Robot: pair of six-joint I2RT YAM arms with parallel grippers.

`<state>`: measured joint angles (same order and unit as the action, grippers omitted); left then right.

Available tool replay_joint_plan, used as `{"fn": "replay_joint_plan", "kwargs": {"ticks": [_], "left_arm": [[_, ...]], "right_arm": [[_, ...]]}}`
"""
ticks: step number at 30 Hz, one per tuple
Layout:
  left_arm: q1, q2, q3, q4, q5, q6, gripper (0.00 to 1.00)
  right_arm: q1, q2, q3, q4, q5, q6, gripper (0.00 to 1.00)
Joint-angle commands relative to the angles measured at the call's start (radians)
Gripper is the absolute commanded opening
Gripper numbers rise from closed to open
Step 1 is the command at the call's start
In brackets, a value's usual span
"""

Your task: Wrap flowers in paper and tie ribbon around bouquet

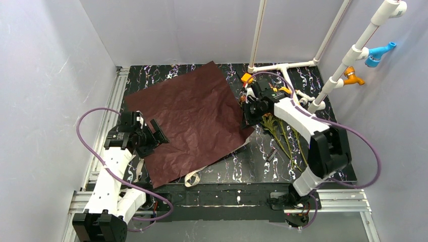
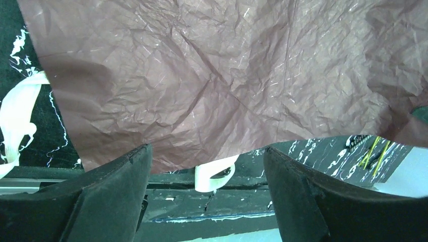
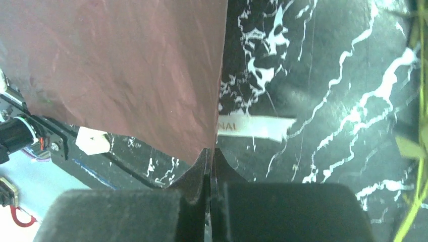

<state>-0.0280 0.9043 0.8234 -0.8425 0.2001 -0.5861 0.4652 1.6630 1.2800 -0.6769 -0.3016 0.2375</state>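
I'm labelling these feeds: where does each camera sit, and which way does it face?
Top external: above and behind, looking down on the table and paper; left arm and right arm show.
Left wrist: on that wrist, facing past the open left fingers over the paper's edge.
Right wrist: on that wrist, facing down past the right fingers, shut on the paper's corner.
Wrist views share paper and ribbon.

The left arm reaches up from its base and bends to the right. The left gripper points to the right with its two fingers wide apart. The right arm bends back to the left. The right gripper has its fingers squeezed tight on a corner of the paper.
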Motion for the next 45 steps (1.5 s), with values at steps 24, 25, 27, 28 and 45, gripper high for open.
{"fn": "replay_joint_plan", "kwargs": {"ticks": [24, 25, 27, 28, 45], "left_arm": [[0.078, 0.251, 0.022, 0.135, -0.125, -0.024, 0.80], [0.092, 0.259, -0.010, 0.179, -0.102, -0.035, 0.79], [0.123, 0.281, -0.071, 0.267, -0.029, -0.058, 0.76], [0.131, 0.290, -0.097, 0.317, 0.003, -0.069, 0.74], [0.147, 0.423, -0.295, 0.622, 0.111, -0.141, 0.60]], "right_arm": [[-0.086, 0.237, 0.291, -0.098, 0.316, -0.150, 0.01], [-0.086, 0.237, 0.287, -0.096, 0.309, -0.150, 0.01], [-0.087, 0.240, 0.285, -0.093, 0.308, -0.149, 0.01], [-0.086, 0.242, 0.285, -0.093, 0.308, -0.147, 0.01], [-0.086, 0.272, 0.283, -0.099, 0.232, -0.136, 0.01]]}}
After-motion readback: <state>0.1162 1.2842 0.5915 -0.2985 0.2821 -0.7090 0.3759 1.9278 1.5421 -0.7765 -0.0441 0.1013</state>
